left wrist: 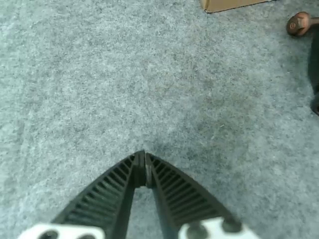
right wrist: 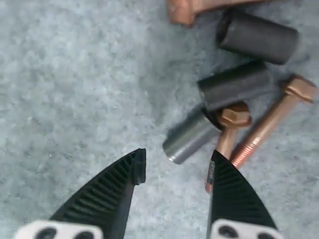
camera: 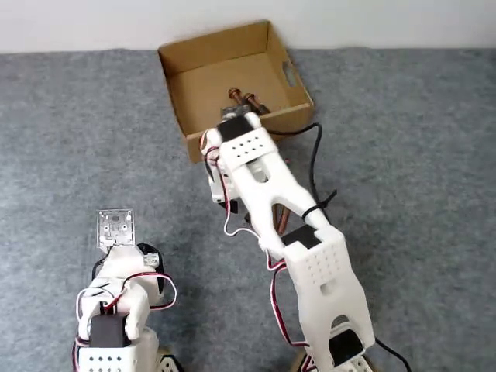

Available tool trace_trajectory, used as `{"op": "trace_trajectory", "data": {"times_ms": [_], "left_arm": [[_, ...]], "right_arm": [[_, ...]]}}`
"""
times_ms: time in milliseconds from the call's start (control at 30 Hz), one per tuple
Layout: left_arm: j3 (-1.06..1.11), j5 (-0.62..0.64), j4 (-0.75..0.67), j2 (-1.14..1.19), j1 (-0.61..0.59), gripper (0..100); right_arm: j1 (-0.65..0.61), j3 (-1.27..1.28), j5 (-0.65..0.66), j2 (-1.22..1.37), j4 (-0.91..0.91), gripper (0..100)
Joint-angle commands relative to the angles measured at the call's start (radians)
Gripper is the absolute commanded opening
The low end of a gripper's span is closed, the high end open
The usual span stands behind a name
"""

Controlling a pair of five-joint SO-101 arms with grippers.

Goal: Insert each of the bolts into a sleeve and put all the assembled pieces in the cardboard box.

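Note:
My right gripper (right wrist: 178, 163) is open just above the grey carpet. A silver sleeve (right wrist: 191, 137) lies a little ahead of its fingertips, roughly between them. Two dark sleeves (right wrist: 238, 84) (right wrist: 259, 36) lie beyond it. A copper bolt (right wrist: 227, 133) runs down to one fingertip, a second bolt (right wrist: 269, 119) lies beside it, and a third (right wrist: 189, 7) is farther off. The cardboard box (camera: 198, 66) holds assembled pieces (camera: 244, 99). My left gripper (left wrist: 144, 168) is shut and empty over bare carpet.
The right arm (camera: 271, 186) stretches over the loose parts in front of the box's near wall. The left arm (camera: 116, 302) is folded at the front left. A box corner (left wrist: 227, 4) and a bolt head (left wrist: 299, 22) appear far off in the left wrist view.

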Motion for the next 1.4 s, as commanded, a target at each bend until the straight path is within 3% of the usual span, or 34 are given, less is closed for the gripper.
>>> {"op": "trace_trajectory", "data": {"times_ms": [0, 367, 533, 800, 1000, 1167, 1367], "left_arm": [[-0.005, 0.008, -0.006, 0.0, -0.008, 0], [-0.005, 0.008, -0.006, 0.0, -0.008, 0], [-0.005, 0.008, -0.006, 0.0, -0.008, 0], [-0.005, 0.008, -0.006, 0.0, -0.008, 0], [-0.005, 0.008, -0.008, 0.0, -0.008, 0], [-0.005, 0.006, -0.008, 0.0, -0.008, 0], [-0.005, 0.006, -0.006, 0.0, -0.006, 0]], "right_arm": [[-0.004, -0.005, -0.011, 0.012, -0.027, 19.8], [0.084, -0.005, -0.011, 0.108, -0.061, 18.8], [0.085, -0.005, -0.008, 0.133, -0.074, 0.2], [0.082, -0.064, -0.006, 0.105, -0.03, 0.8], [0.081, -0.143, -0.005, 0.012, 0.104, 0.8], [0.094, -0.132, 0.002, -0.142, 0.107, 0.8], [0.082, 0.029, 0.038, -0.392, 0.108, 0.8]]}}
